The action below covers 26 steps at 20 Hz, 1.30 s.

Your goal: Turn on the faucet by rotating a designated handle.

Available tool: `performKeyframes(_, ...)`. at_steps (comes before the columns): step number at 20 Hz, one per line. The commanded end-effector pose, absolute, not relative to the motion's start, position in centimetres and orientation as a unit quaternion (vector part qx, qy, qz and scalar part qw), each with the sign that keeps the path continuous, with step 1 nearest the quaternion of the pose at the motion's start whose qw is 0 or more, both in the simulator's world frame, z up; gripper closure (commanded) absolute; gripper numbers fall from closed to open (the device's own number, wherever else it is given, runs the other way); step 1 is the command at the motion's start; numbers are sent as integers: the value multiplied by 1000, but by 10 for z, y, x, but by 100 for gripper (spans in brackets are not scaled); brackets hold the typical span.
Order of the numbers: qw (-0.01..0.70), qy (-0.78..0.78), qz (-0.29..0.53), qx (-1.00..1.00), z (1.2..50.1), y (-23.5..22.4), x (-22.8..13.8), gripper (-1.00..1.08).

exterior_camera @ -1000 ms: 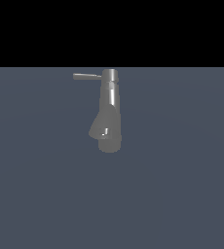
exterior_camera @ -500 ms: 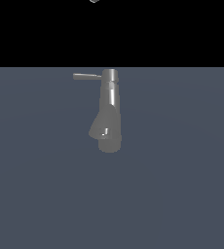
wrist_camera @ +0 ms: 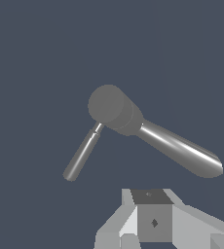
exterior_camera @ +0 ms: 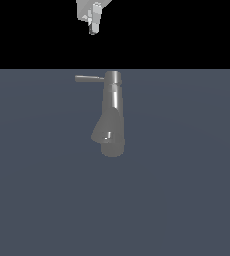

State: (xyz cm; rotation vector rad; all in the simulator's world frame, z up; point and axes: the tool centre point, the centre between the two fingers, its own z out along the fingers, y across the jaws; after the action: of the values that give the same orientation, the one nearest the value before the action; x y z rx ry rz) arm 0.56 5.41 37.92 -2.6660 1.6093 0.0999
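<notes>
The grey metal faucet (exterior_camera: 112,117) stands upright on the flat grey floor, with its spout (exterior_camera: 101,134) angled low toward the exterior view's left. Its handle (exterior_camera: 89,78), a thin rod, sticks out from the column's top toward that same left. High above the handle hangs my gripper (exterior_camera: 92,30), well apart from it, its fingers pressed together and holding nothing. In the wrist view the faucet's round top (wrist_camera: 109,104) is seen from above, with the handle (wrist_camera: 82,153) slanting off it and the thick body (wrist_camera: 177,148) stretching the other way. My gripper (wrist_camera: 152,194) sits short of both.
The flat grey floor (exterior_camera: 187,200) spreads all around the faucet, with a black background (exterior_camera: 187,30) behind it. No other object shows.
My gripper has come down into the top of the exterior view, where only a speck showed half a second ago. The faucet and handle have not moved.
</notes>
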Motion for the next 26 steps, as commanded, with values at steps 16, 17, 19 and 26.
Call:
performKeyframes(16,-9,673,30,-739,276,95,82,108)
performKeyframes(17,-10,679,30,-733,271,97,85,108)
performKeyframes(19,-12,690,29,-723,261,101,90,108)
performKeyframes(26,-16,714,27,-699,240,109,100,108)
